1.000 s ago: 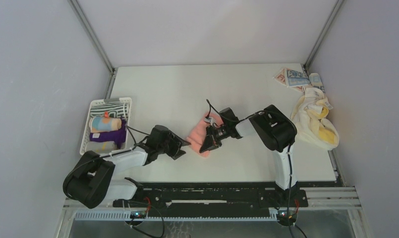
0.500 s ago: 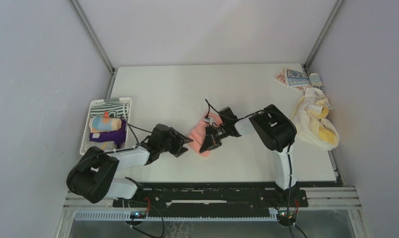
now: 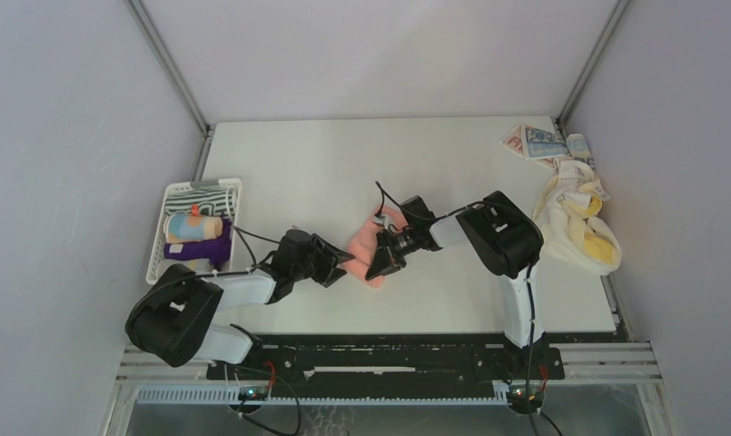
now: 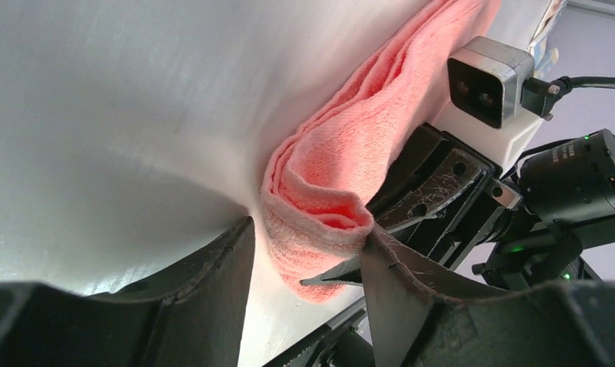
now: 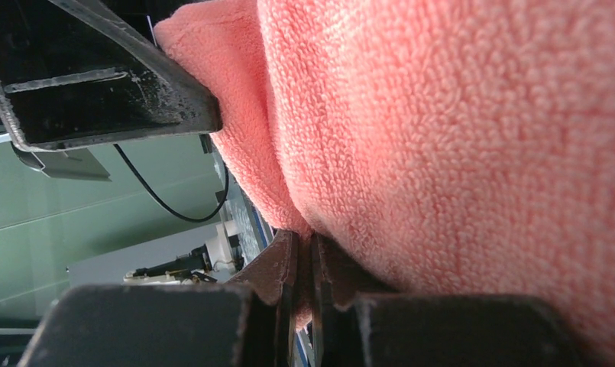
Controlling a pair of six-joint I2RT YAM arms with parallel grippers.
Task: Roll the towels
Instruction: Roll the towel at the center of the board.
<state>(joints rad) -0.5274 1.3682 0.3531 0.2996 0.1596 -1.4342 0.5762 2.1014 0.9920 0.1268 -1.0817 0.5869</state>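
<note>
White table (image 3: 343,163), basket (image 3: 172,190) at left; salmon-pink towel (image 3: 359,243) clenched in right gripper (image 5: 310,248), left gripper (image 4: 308,233) parted around its end.

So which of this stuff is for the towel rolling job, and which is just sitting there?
For the job:
pink towel, pinched by the right gripper, with the left gripper around its end
cream-yellow towel and blue-printed towel, both unrolled
rolled towels in the white basket

Just sitting there:
the white basket itself
table
</note>
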